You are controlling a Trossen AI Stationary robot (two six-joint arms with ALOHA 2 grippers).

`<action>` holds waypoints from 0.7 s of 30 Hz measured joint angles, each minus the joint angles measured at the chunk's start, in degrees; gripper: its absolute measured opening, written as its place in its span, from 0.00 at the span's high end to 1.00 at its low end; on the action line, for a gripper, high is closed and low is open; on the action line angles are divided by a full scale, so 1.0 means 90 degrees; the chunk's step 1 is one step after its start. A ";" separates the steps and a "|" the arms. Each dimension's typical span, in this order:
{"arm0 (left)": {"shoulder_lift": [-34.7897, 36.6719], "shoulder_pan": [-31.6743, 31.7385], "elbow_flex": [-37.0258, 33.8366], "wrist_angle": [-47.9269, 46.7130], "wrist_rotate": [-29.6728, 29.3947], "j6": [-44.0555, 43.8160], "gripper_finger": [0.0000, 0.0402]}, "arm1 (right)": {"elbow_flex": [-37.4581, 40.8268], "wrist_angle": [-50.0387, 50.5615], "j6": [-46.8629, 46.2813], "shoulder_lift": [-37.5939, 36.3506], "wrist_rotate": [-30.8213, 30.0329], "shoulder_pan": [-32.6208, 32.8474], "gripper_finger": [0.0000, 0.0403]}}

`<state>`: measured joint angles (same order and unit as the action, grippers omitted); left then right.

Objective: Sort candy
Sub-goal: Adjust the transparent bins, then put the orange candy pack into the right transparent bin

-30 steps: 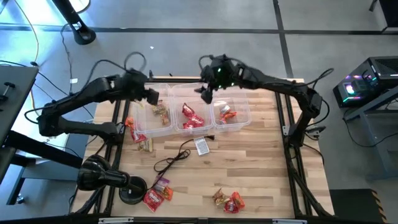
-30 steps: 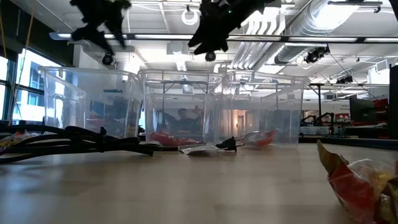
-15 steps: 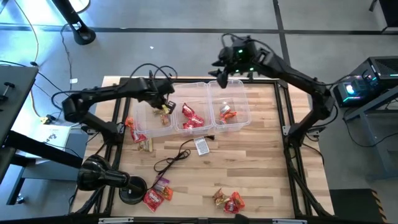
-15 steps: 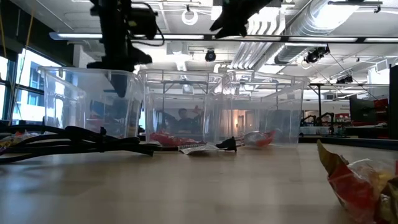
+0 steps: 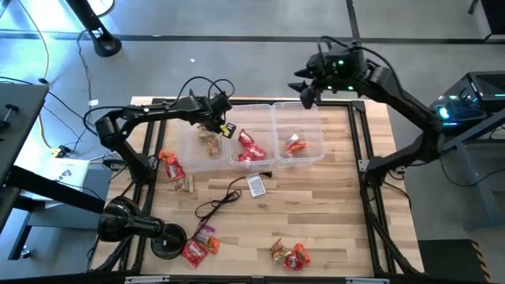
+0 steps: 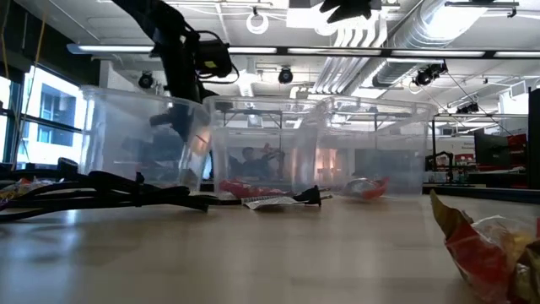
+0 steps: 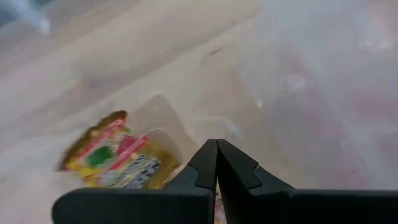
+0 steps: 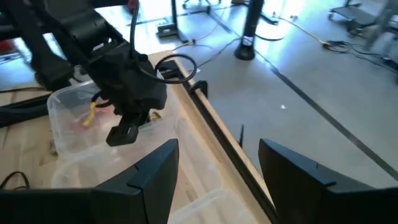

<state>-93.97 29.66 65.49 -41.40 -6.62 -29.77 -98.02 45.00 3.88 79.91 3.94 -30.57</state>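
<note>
Left wrist view: closed, empty left hand (image 7: pixel 216 163) beside crinkly yellow-red candy (image 7: pixel 111 154).

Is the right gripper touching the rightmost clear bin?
Apart. In the high view the right gripper hangs past the far table edge, beyond the rightmost clear bin; in the low view it is high above the bins.

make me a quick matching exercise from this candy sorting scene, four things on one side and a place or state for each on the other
1. left gripper
2. right gripper
3. grey tag
4. middle bin

A. open, above the table's far edge
B. holds red candy
C. shut, down in the left bin
D. on the table in front of the bins

Pairs: 1-C, 2-A, 3-D, 4-B
</note>
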 joint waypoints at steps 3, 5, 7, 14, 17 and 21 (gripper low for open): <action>-0.0268 0.0005 0.0000 0.0638 0.0351 0.0095 1.00 | 0.0000 0.0268 -0.0046 -0.0261 -0.0307 0.0000 0.47; -0.0452 -0.0019 0.0002 0.1006 0.0610 0.0070 1.00 | 0.0000 0.0378 -0.0099 -0.0412 -0.0522 0.0000 0.47; -0.0622 -0.0051 0.0015 0.1339 0.0802 -0.0022 1.00 | 0.0000 0.0472 -0.0174 -0.0538 -0.0660 -0.0009 0.47; -0.0845 -0.0155 0.0098 0.1764 0.0973 -0.0259 1.00 | 0.0000 0.0590 -0.0432 -0.0730 -0.0868 -0.0022 0.47; -0.0814 -0.0184 0.0335 0.1761 0.0967 -0.0069 1.00 | 0.0005 0.0596 -0.0432 -0.0723 -0.0866 -0.0022 0.47; -0.0687 -0.0142 0.0690 0.1436 0.0953 0.0154 1.00 | 0.0005 0.0549 -0.0431 -0.0704 -0.0866 -0.0022 0.47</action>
<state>-100.15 28.38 71.70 -28.48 1.95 -28.39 -97.97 49.94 0.00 73.58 -3.86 -30.76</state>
